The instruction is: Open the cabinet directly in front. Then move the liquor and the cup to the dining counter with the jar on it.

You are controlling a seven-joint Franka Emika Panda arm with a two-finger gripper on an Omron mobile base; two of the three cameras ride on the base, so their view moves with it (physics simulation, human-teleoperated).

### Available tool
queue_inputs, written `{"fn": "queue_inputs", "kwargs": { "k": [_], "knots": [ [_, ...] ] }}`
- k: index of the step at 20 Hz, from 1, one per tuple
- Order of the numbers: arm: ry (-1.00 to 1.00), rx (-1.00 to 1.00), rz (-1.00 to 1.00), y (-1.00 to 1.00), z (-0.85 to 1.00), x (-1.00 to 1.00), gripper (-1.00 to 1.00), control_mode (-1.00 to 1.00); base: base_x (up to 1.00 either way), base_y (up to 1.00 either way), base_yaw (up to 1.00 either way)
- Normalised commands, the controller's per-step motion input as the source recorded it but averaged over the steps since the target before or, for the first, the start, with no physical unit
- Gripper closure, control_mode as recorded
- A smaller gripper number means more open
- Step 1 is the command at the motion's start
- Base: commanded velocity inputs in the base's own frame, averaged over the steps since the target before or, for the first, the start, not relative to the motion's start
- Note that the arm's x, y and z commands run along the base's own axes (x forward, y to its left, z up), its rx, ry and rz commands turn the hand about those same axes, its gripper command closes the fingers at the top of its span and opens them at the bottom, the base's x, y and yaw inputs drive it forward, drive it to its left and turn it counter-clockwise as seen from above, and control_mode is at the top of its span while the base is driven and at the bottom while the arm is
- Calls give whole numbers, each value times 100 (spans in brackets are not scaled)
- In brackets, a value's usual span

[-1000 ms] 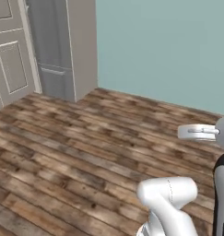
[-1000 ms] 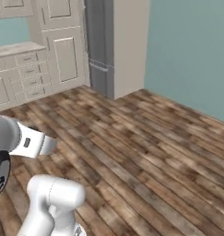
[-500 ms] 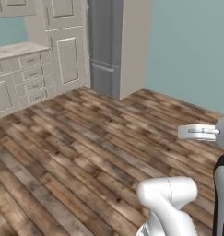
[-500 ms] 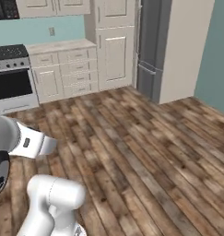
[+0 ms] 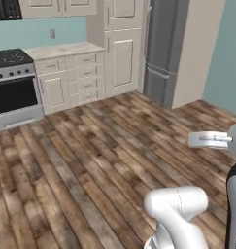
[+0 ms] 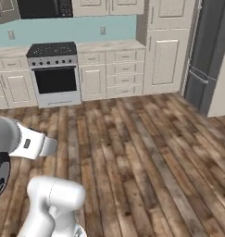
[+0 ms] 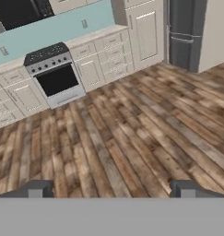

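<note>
My gripper (image 7: 111,189) is open, its two dark fingertips (image 7: 37,189) set wide apart with nothing between them, hanging over bare wood floor. Beige wall cabinets (image 6: 109,5) with raised panels run along the top of the far kitchen wall, well away from the gripper; I cannot tell which one is the task's cabinet. The same row shows as wall cabinets (image 5: 61,6) in the left base view. The liquor, the cup, the dining counter and the jar are out of view.
A black-topped stove (image 6: 53,71) stands between low drawer units (image 6: 111,71). A tall beige pantry cabinet (image 5: 122,48) stands beside a grey fridge (image 5: 163,48). A dark microwave (image 6: 44,7) hangs over the stove. Wide plank floor (image 7: 122,138) lies between me and the units.
The whole picture has swept sideways as the base turned: teal wall and fridge gave way to stove and cabinet wall. The arm keeps its pose and the gripper stays open.
</note>
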Motion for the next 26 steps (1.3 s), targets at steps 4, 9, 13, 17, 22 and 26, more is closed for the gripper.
{"fn": "queue_inputs", "kwargs": {
  "k": [4, 9, 13, 17, 22, 26],
  "knots": [
    [0, 0, 0, 0, 0, 0, -100, 100, 52, 29, 36],
    [0, 0, 0, 0, 0, 0, -100, 100, 68, 39, 31],
    [0, 0, 0, 0, 0, 0, -100, 100, 86, 47, 26],
    [0, 0, 0, 0, 0, 0, -100, 100, 99, 53, 25],
    [0, 0, 0, 0, 0, 0, -100, 100, 100, 57, 23],
    [0, 0, 0, 0, 0, 0, -100, 100, 100, 64, 19]
  ]
}}
